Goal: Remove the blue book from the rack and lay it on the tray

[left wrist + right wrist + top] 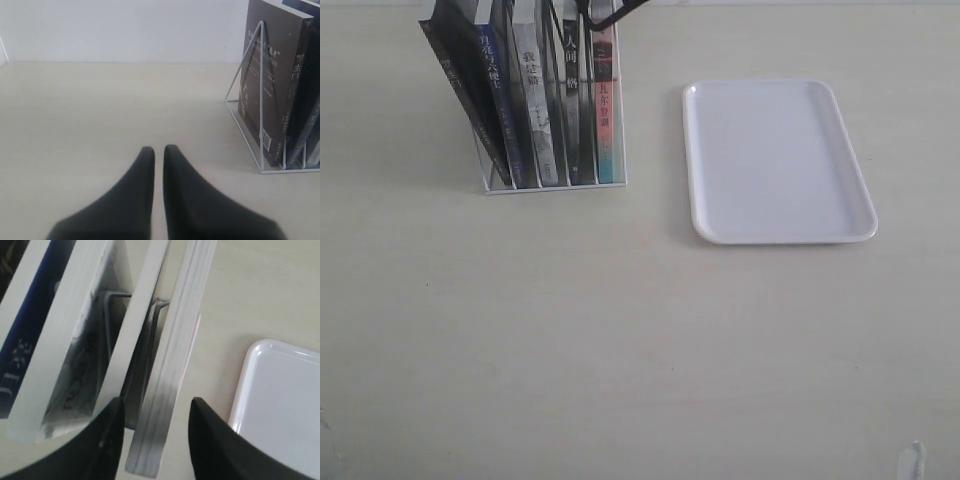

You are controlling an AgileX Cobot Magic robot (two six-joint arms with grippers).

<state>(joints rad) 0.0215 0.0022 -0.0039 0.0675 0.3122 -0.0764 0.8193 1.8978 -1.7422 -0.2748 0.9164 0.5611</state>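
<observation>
2 right jaws straddle edge of end book (169, 365)

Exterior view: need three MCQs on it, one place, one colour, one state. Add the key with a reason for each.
1. Where does the tray lie relative to the rack in the exterior view?
A. to its right
B. to its left
C. under it

2. What colour is the tray?
A. blue
B. black
C. white

3. What state is the blue book in?
A. flat on the tray
B. standing in the rack
C. lying on top of the rack

Key:
1 A, since the tray sits apart on the right of the rack.
2 C, since its rim and floor are plain white.
3 B, since its dark blue spine shows among the other books and the tray holds nothing.
</observation>
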